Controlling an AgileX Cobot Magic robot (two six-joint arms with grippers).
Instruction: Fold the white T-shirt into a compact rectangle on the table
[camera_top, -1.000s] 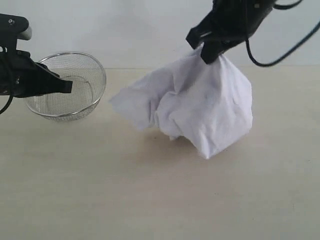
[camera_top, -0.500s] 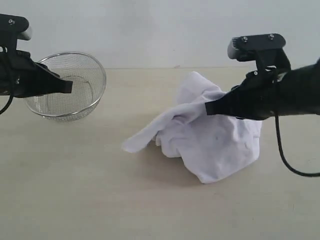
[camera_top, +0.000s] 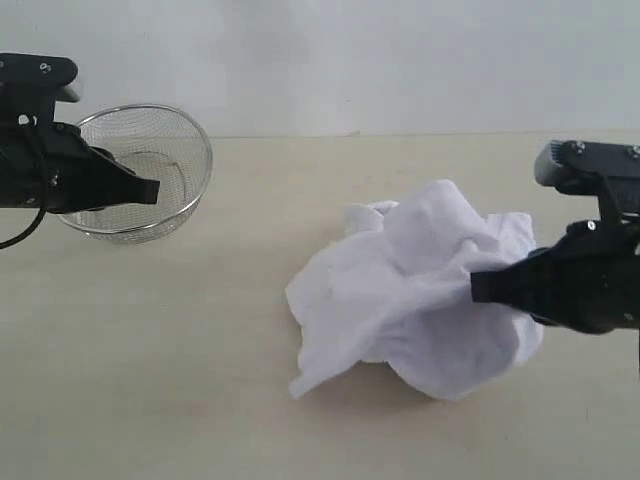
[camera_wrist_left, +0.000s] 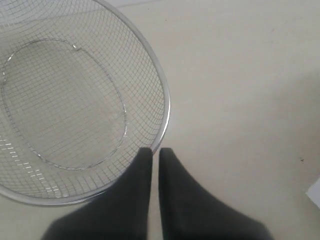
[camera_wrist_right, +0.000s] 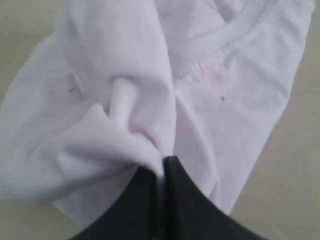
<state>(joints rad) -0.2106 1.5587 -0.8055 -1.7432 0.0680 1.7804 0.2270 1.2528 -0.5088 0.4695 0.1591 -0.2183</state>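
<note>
The white T-shirt (camera_top: 400, 290) lies crumpled in a loose heap on the pale beige table (camera_top: 180, 360), right of centre. My right gripper (camera_top: 478, 288) is shut on a bunched fold of the white T-shirt (camera_wrist_right: 125, 120) at its right side, low over the table. The neck hem shows in the right wrist view; no red lettering is visible. My left gripper (camera_top: 152, 189) hovers far left, shut and empty, its fingertips (camera_wrist_left: 145, 152) over the basket rim.
A round wire-mesh metal basket (camera_top: 135, 170) stands empty at the back left, with its rim (camera_wrist_left: 165, 107) under the left fingertips. A pale wall runs behind the table's far edge.
The right gripper came down from high at the back to low at the right, dragging the shirt forward and right onto the table. The left gripper shifted slightly right.
</note>
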